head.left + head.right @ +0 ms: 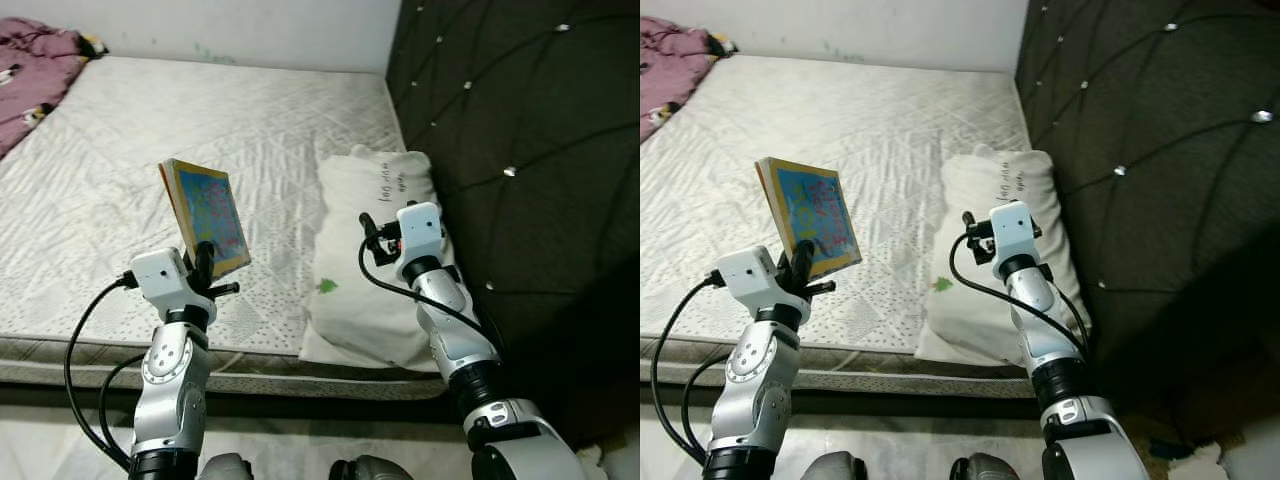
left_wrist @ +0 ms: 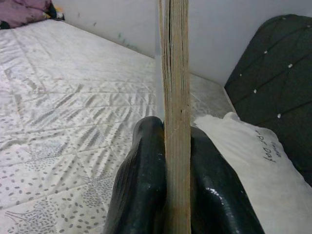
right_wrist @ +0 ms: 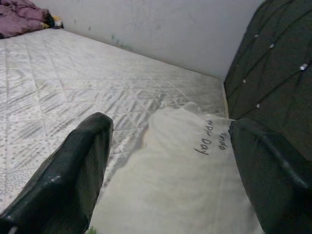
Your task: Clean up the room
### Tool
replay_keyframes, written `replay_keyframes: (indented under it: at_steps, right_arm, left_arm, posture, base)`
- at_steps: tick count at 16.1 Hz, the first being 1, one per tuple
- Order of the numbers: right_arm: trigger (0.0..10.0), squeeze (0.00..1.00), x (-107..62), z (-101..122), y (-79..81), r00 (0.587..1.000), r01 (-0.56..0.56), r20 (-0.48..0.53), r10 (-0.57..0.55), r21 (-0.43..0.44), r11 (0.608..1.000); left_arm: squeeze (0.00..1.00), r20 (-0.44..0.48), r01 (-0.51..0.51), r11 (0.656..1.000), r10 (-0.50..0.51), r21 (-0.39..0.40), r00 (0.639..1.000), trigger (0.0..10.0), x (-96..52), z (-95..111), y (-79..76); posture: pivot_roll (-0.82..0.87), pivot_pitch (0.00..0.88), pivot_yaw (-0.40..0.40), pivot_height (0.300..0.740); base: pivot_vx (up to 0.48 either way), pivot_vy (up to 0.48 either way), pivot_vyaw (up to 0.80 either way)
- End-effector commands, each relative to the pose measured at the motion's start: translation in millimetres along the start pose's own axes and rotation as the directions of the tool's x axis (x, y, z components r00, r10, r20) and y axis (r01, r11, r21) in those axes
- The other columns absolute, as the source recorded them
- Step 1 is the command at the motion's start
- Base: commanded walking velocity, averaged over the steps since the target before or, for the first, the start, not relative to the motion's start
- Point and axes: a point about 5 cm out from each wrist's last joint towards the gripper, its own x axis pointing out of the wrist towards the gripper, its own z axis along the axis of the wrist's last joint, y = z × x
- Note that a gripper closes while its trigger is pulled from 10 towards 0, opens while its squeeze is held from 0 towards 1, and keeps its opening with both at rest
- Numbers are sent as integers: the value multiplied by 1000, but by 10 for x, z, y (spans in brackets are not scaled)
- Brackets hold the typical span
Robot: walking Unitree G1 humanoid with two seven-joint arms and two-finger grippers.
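Left pincer [image 1: 204,262] is clamped on the lower edge of a picture book [image 1: 206,214], held upright over the mattress [image 1: 120,150]; gripped so low, it could tip or slip free. At three o'clock, the right pincer [image 1: 368,240] gapes empty above the pillow [image 1: 370,260].

Bedroom: bare mattress [image 1: 200,130], pillow [image 1: 370,250], tufted headboard [image 1: 520,150]
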Motion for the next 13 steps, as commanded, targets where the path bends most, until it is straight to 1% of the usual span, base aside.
replay_keyframes:
  at_steps: [1,6,7,11,13]
  right_arm:
    - [10000,0,22,18,7,1000,-4,1,4,-3,1000]
    - [10000,0,20,14,4,1000,-9,0,9,-10,1000]
    - [10000,0,19,13,3,1000,-10,0,10,-11,1000]
    - [10000,0,22,11,7,1000,-15,-2,15,-13,1000]
    - [10000,0,26,4,9,1000,-14,-9,14,-11,1000]
  left_arm:
    - [0,42,26,1000,-25,-6,999,10000,27,85,-47]
    - [0,43,22,1000,-22,-8,999,10000,24,82,-50]
    - [0,45,21,1000,-20,-8,999,10000,22,82,-50]
    - [0,54,25,1000,-24,-2,998,10000,19,91,-55]
    - [0,58,34,999,-34,-3,998,10000,14,96,-61]
  posture:
    - [28,57,-35,740]
    - [26,52,-39,740]
    - [26,52,-38,740]
    - [28,50,-41,740]
    - [28,50,-43,740]
  base:
    - [0,480,0]
    - [0,480,0]
    - [0,311,0]
    - [0,0,0]
    - [0,0,-619]
